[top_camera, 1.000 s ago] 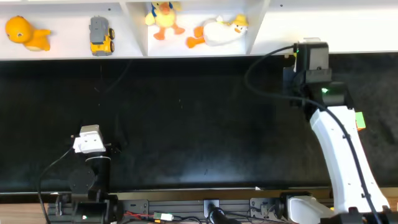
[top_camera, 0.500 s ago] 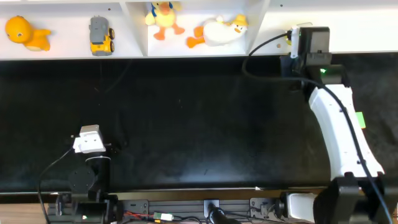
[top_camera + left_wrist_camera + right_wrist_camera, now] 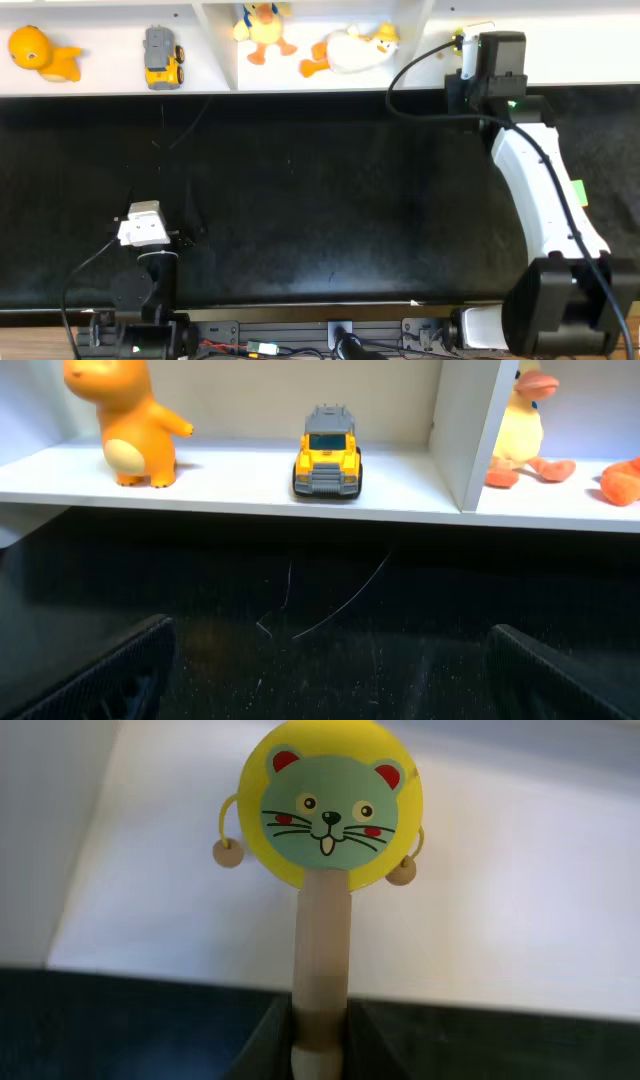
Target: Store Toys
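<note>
- Your right gripper pinches the bottom end of the rattle drum, one finger pressed on each side of the wooden handle.
- The rattle's long axis runs straight out from the fingers toward the back of the white shelf. The round yellow head leads and the handle trails back to the gripper.
- The cat face on the head is turned up at the wrist camera, and a small wooden bead hangs at each side of the disc.
- The head sits over the shelf floor in the rightmost compartment, while the handle crosses the shelf's front lip above the black mat. You cannot tell whether the head touches the floor.
- From above, the right arm reaches to the shelf's front edge, with the rattle a small yellow spot just past it.
- Your left gripper is spread wide and holds nothing. It sits well above the mat, facing the shelf.
- In the left compartment stand an orange figure and a yellow truck. The middle one holds a yellow duck and a white duck.
</note>
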You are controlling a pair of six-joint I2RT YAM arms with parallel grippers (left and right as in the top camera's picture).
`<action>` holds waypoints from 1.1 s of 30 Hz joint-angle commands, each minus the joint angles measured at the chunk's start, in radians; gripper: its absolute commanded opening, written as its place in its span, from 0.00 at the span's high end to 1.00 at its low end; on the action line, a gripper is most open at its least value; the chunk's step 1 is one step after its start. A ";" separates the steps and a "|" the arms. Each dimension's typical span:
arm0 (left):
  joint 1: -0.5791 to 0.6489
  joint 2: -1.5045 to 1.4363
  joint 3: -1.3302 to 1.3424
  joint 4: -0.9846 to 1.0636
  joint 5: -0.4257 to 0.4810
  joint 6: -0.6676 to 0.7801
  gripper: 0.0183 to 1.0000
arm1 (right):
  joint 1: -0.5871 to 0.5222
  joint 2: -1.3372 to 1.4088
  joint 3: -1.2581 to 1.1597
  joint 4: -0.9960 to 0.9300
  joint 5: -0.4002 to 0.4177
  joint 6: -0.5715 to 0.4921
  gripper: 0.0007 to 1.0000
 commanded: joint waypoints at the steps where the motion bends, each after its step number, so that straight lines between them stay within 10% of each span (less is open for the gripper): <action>1: -0.003 -0.013 -0.002 -0.002 -0.012 0.023 0.00 | -0.008 0.029 0.037 0.048 -0.065 0.026 0.86; 33: -0.003 -0.013 -0.002 -0.002 -0.012 0.023 0.00 | -0.027 0.203 0.074 0.219 -0.195 0.075 0.87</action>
